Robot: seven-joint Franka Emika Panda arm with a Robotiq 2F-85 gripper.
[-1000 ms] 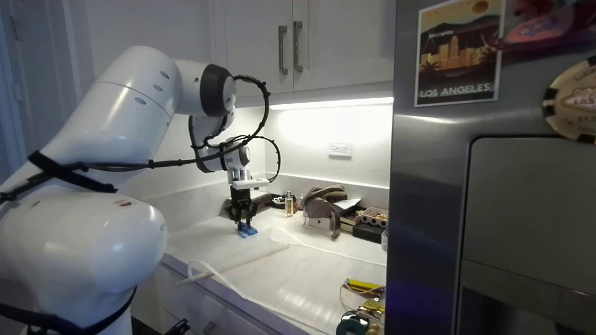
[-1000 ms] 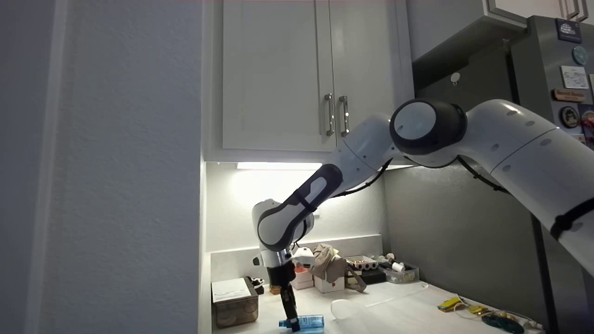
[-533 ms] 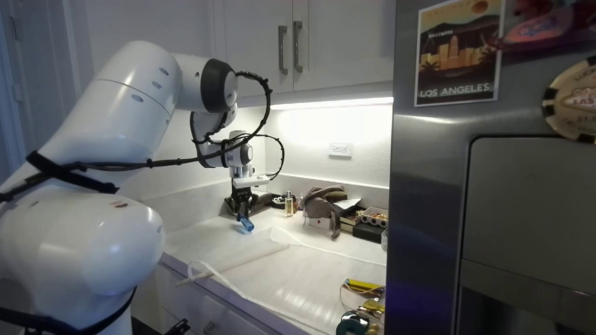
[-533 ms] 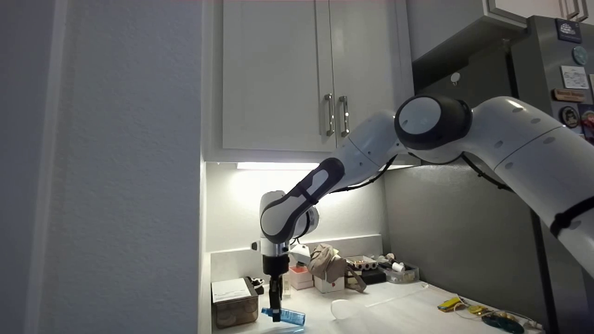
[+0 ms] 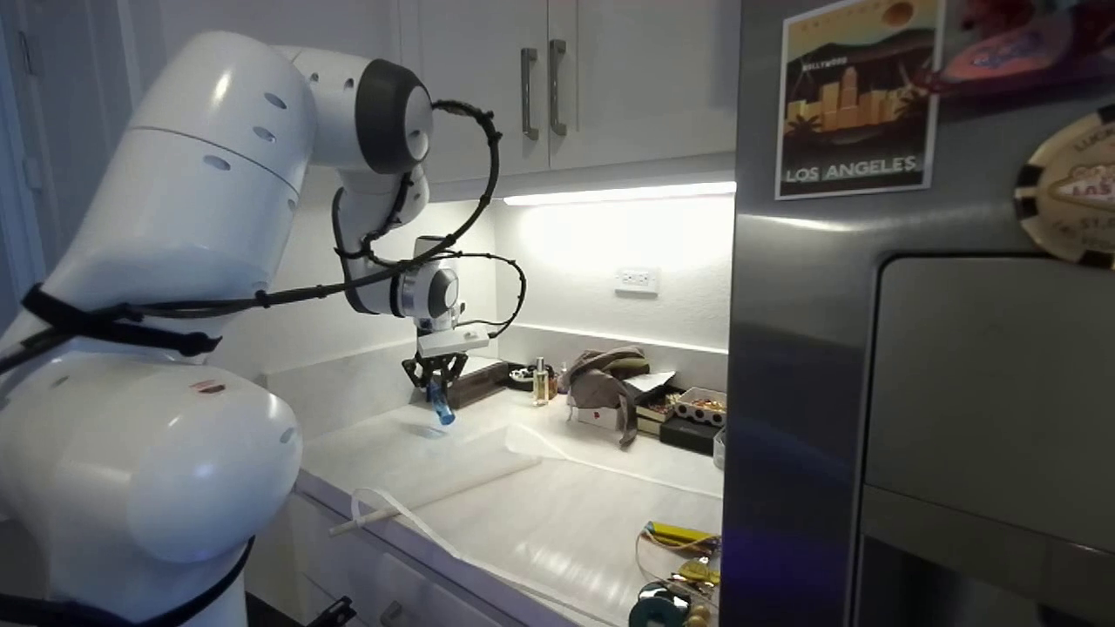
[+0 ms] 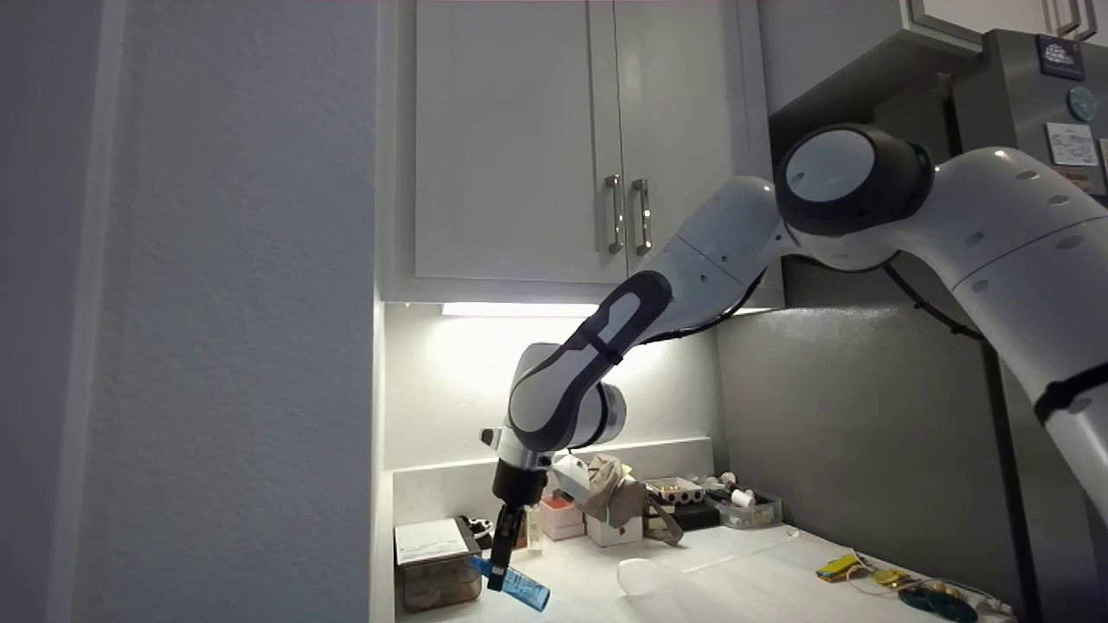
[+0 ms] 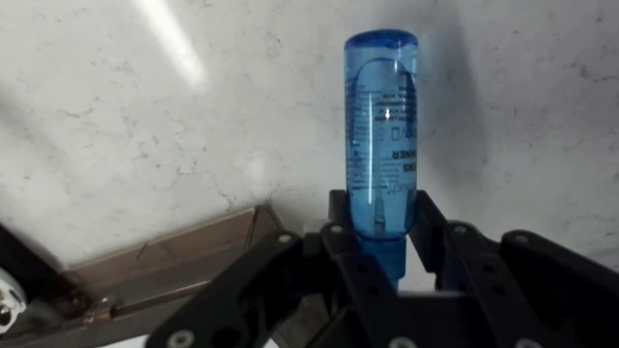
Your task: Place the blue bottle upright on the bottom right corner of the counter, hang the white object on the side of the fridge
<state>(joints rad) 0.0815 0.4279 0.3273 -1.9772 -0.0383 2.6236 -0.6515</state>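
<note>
In the wrist view, one bottle [image 7: 382,135] sits squeezed between the two fingers [image 7: 428,217] of the gripper [image 7: 380,205], base jutting past the tips. In an exterior view, the bottle hangs tilted above the counter [image 5: 514,414] near the left edge; one sheet [image 5: 479,466] reaches the front edge, one fridge [image 5: 810,348] lines the right edge. In an exterior view, the arm [image 6: 736,234], elbow high, slopes down toward the left edge, gripper pointing down; two handles [image 6: 615,215] show above the back edge.
</note>
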